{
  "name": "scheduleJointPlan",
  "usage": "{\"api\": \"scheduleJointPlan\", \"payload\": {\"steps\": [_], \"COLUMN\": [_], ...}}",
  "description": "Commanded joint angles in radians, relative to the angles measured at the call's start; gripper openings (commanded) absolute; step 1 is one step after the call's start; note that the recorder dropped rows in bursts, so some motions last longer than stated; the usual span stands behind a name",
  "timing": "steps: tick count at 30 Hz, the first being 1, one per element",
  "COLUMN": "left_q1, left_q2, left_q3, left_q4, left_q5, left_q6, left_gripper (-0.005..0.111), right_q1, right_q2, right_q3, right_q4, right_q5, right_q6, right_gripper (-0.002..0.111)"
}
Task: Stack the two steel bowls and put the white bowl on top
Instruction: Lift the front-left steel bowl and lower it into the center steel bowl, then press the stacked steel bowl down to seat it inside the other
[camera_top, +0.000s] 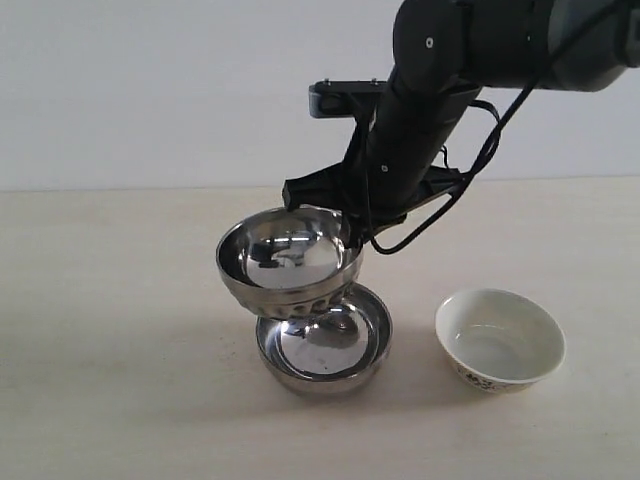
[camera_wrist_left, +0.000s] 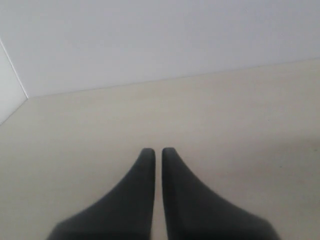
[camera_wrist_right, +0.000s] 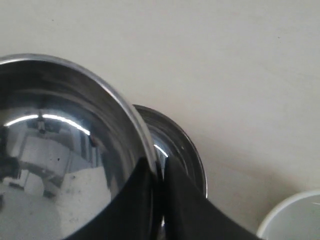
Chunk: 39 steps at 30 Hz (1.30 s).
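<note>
Pale tabletop (camera_top: 100, 380), my right claw (camera_top: 352, 228) clenched on the rim of the dimpled shiny steel bowl (camera_top: 290, 262), tilted over the smooth steel bowl (camera_top: 330, 350), cream-white ceramic bowl (camera_top: 500, 340) nearby, my left claw (camera_wrist_left: 158, 152) pinched together empty, right fingers (camera_wrist_right: 140, 200) straddling that rim

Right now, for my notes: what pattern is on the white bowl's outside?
Small dark printed marks low on the white bowl; clearest in the exterior view.

**No writing in sight**

From where I stand, no lettering, label, brand or number can be read on anything. The only print is a dark pattern (camera_top: 478, 379) low on the cream-white ceramic bowl (camera_top: 500, 340) at the right, too small to make out.
</note>
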Motion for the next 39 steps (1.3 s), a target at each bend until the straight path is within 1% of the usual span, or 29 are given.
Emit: {"api": "scheduleJointPlan", "payload": {"steps": [1, 10, 23, 39], "left_q1": [0.002, 0.002, 0.002, 0.002], "left_q2": [-0.004, -0.004, -0.004, -0.004], "left_q3": [0.003, 0.003, 0.003, 0.003], "left_q4": [-0.007, -0.007, -0.007, -0.007], "left_q5": [-0.008, -0.008, -0.008, -0.008], "left_q6": [-0.01, -0.01, -0.01, -0.01], "left_gripper": [0.004, 0.004, 0.004, 0.004], "right_q1": [-0.023, -0.049, -0.049, -0.049], "right_q2": [-0.016, -0.016, -0.016, -0.016], "right_q3": [0.04, 0.105, 0.194, 0.194], "right_q4": [0.023, 0.059, 0.06, 0.06], "right_q5": [-0.049, -0.108, -0.171, -0.171], "right_q6": [-0.017, -0.048, -0.075, -0.074], "right_gripper": [0.0, 0.0, 0.0, 0.0]}}
